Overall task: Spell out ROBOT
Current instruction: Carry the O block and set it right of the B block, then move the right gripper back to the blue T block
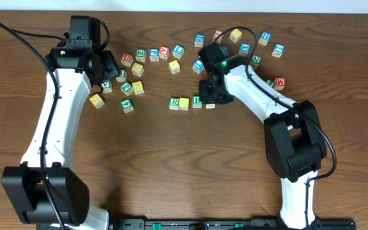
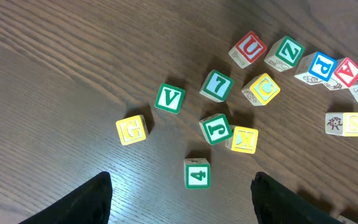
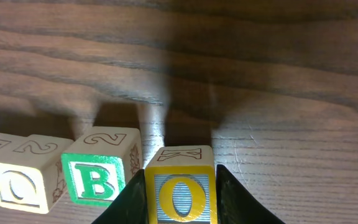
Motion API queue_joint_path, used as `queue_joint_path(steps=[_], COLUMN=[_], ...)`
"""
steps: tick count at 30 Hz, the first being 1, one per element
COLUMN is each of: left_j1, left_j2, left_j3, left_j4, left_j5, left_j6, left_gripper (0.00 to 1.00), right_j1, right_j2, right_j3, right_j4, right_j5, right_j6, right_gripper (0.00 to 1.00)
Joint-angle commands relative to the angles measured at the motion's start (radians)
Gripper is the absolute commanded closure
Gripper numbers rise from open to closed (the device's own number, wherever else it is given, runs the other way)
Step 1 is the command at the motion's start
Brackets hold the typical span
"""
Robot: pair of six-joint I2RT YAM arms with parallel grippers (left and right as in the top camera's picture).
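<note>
A row of blocks lies mid-table: a green R block (image 1: pixel 174 102), a yellow O block (image 1: pixel 184 103) and a green B block (image 1: pixel 197 101). In the right wrist view the B block (image 3: pixel 95 176) sits just left of a second yellow O block (image 3: pixel 180 194). My right gripper (image 3: pixel 180 200) is shut on that O block at the row's right end, on or just above the table; overhead it (image 1: pixel 211 99) covers the block. My left gripper (image 2: pixel 182 199) is open and empty above a green 4 block (image 2: pixel 197 173), at the table's left (image 1: pixel 107 70).
Loose letter blocks lie under the left arm: G (image 2: pixel 132 130), V (image 2: pixel 169 98), J (image 2: pixel 216 129), K (image 2: pixel 242 139), U (image 2: pixel 250 48), Z (image 2: pixel 284 52). More blocks are scattered along the back (image 1: pixel 165 52) and back right (image 1: pixel 265 38). A red M block (image 1: pixel 280 83) lies right.
</note>
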Motion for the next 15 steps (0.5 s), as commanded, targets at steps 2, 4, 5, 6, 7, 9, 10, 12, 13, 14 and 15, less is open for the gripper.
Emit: queue_joint_path(steps=[2,4,5,6,7,9,10,12,13,14,15], left_j1=[0.002,0.002,0.002,0.002,0.002,0.002,0.002,0.002,0.002,0.002,0.002], left_j2=[-0.015,-0.015,-0.015,-0.015,-0.015,-0.015,-0.015,-0.015,-0.015,-0.015,-0.015], left_j3=[0.010,0.010,0.010,0.010,0.010,0.010,0.010,0.010,0.010,0.010,0.010], left_j4=[0.001,0.001,0.001,0.001,0.001,0.001,0.001,0.001,0.001,0.001,0.001], left_j5=[-0.013,-0.013,-0.013,-0.013,-0.013,-0.013,-0.013,-0.013,-0.013,-0.013,-0.013], left_j6=[-0.008,-0.008,-0.008,-0.008,-0.008,-0.008,-0.008,-0.008,-0.008,-0.008,-0.008], left_gripper=[0.29,0.29,0.29,0.29,0.29,0.29,0.29,0.29,0.29,0.29,0.29], right_j1=[0.006,0.006,0.007,0.007,0.006,0.007,0.007,0.006,0.006,0.006,0.004], right_j2=[0.005,0.005,0.005,0.005,0.005,0.005,0.005,0.005,0.005,0.005,0.004], right_j3=[-0.002,-0.002,-0.002,-0.002,-0.003,-0.003,-0.003,-0.003,-0.003,-0.002,0.002], right_j4=[0.012,0.014,0.015,0.015,0.015,0.015,0.015,0.019,0.024,0.032,0.034], right_j5=[0.030,0.035,0.035,0.035,0.036,0.036,0.036,0.036,0.035,0.035,0.034], right_j6=[0.018,0.025,0.026,0.028,0.032,0.032,0.032,0.033,0.032,0.032,0.032], right_gripper=[0.71,0.69,0.70,0.69,0.68,0.64,0.64,0.62,0.62,0.61,0.59])
